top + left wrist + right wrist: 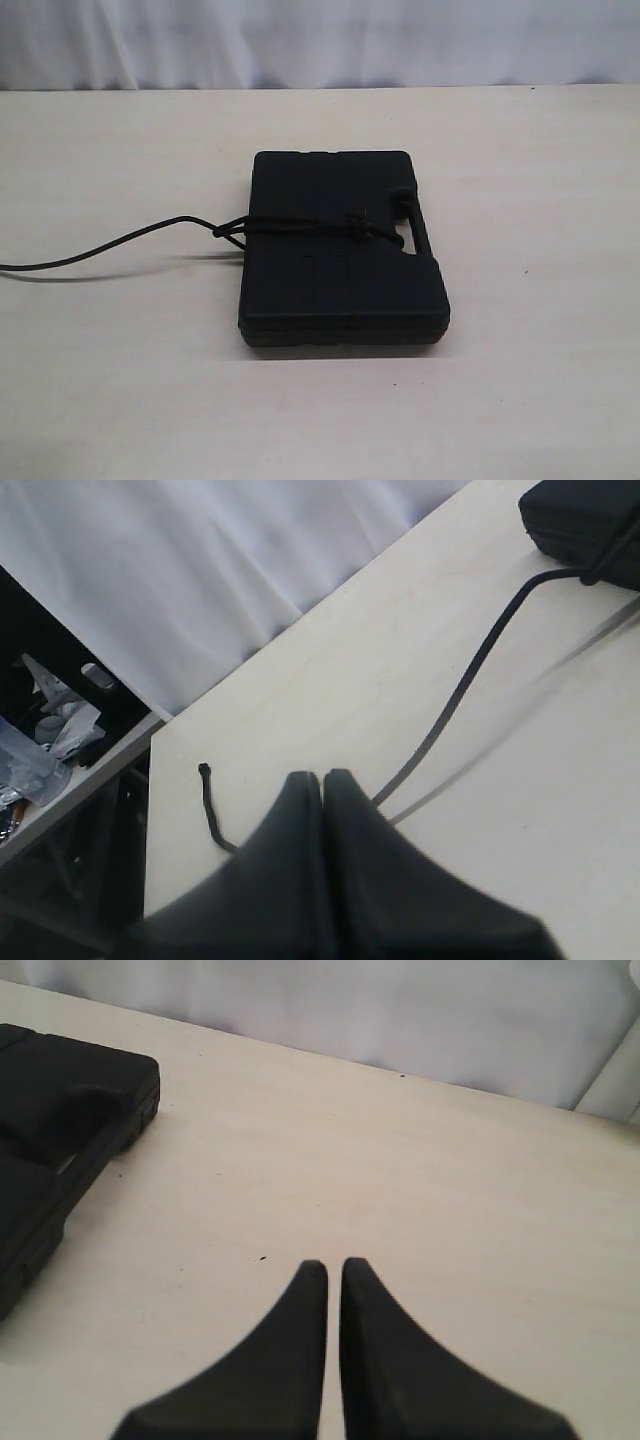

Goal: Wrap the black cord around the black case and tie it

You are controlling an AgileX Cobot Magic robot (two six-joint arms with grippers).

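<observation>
My left gripper point(322, 780) is clenched, its two fingers pressed tip to tip with nothing showing between them. The black cord point(470, 670) passes behind those fingers: its short tail comes out on one side and ends in a small knot point(204, 770) on the pale surface point(300, 710), and the long run comes out on the other side. I cannot tell whether the fingers touch it. My right gripper point(333, 1263) is also closed and empty, with only a thin slit between the tips, and it hangs over bare surface with the black case point(50, 1110) well apart from it.

The black case point(340, 250) lies flat near the middle of the surface point(520, 380), its cut-out handle point(405, 235) on the right edge. The black cord point(130, 237) crosses the lid from left to right and is knotted point(355, 222) just left of the handle. From the case's left edge it trails away left across the surface and out of sight. A white curtain point(320, 40) hangs along the far side.
</observation>
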